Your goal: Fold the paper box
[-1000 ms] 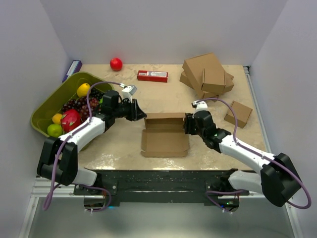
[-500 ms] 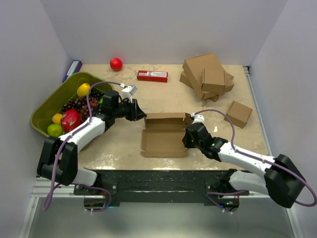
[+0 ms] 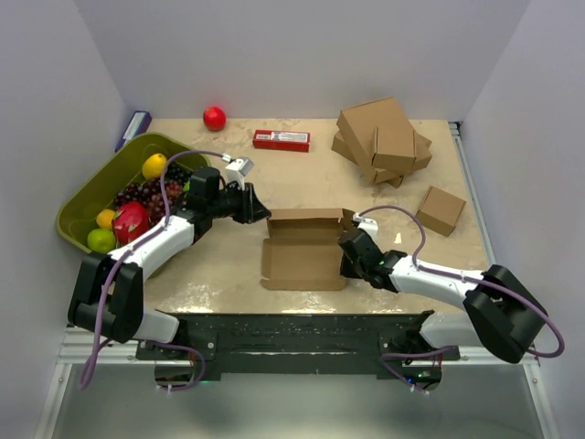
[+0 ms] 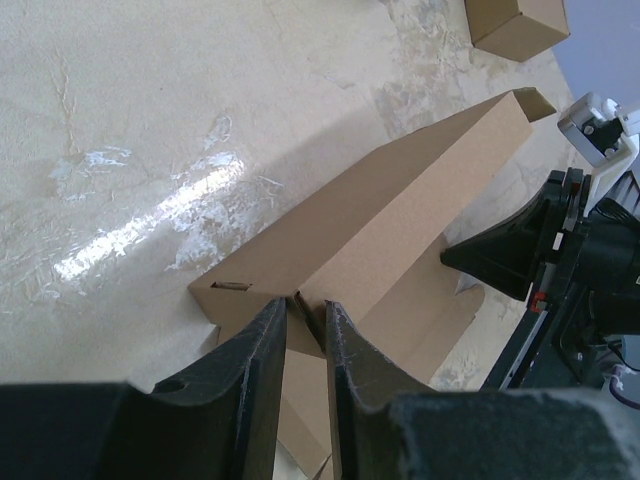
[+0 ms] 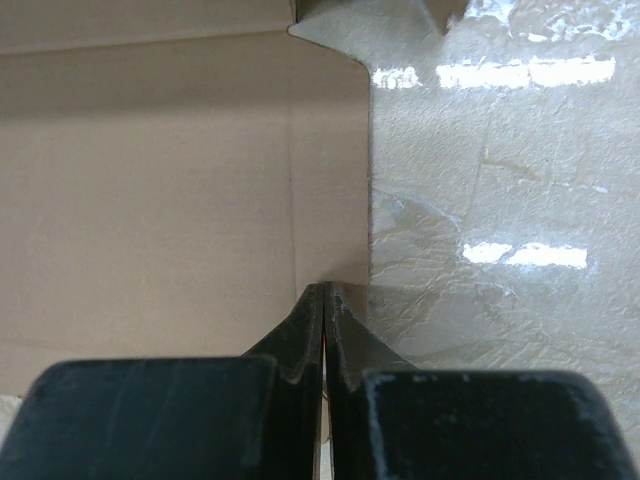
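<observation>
The plain brown corrugated cardboard paper box (image 3: 303, 261) lies at the centre of the beige table (image 3: 302, 178), between the two arms. Its wide base panel rests flat on the surface. Its rear wall stands upright along the far edge.

Left gripper (image 3: 262, 213): positioned at the left end of the raised rear wall. In the left wrist view, its black fingers (image 4: 265, 340) stand close together with a corner of cardboard between them. The claw is clamped on the paper box (image 4: 400, 220) at that corner.

Right gripper (image 3: 345, 265): positioned low at the right edge of the base panel. In the right wrist view, the jaws are pressed fully together, and the tips (image 5: 327, 290) meet at the border between the cardboard (image 5: 180, 180) and the table. The claw is closed. Whether any cardboard is pinched between the tips cannot be determined.

Other items:
- An olive-green plastic tub (image 3: 87, 187) holding mixed fruit, at the left side of the table.
- A round red fruit (image 3: 214, 118) and a flat red rectangular carton (image 3: 281, 140), near the rear wall.
- A stack of brown cardboard boxes (image 3: 379, 137), at the rear right.
- A small brown cube-like box (image 3: 440, 210), near the right edge, well apart from the paper box.
</observation>
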Motion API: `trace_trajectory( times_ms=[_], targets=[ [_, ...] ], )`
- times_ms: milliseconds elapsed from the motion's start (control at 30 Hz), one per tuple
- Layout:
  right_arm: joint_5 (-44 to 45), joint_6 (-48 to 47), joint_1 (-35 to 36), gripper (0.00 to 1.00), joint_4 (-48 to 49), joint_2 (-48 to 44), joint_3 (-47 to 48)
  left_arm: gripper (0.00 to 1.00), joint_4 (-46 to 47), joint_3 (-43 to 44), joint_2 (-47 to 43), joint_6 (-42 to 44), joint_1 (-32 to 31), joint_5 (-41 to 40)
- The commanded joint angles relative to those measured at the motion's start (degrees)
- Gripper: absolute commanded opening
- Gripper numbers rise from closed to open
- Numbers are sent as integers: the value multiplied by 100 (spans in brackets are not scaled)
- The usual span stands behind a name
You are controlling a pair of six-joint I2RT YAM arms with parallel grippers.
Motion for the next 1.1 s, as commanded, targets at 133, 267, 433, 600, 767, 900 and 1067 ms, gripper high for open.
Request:
trace_trajectory(
  times_ms=[133,267,433,600,767,900,1067],
  targets=[
    [224,387,15,0,-197,149,-19,26,-211,23,-61,180,-44,-73],
    [424,204,-11,23,-687,-317,279,26,-211,23,-62,189,-44,-91],
    [628,-227,-405,46,-997,-968,623,26,-211,23,-70,189,-44,-91],
    [655,-921,-880,60,-392,-1276,562,26,-211,23,-88,198,-44,-91],
    [540,-1536,-1127,68,696,-916,438,26,-211,23,-97,198,-44,-99],
    [435,-1862,-1162,63,1235,-433,464,26,-211,32,-79,206,-44,-100],
    [426,-2056,-1180,40,1324,-72,596,26,-211,32,-70,215,-44,-135]
  ],
)
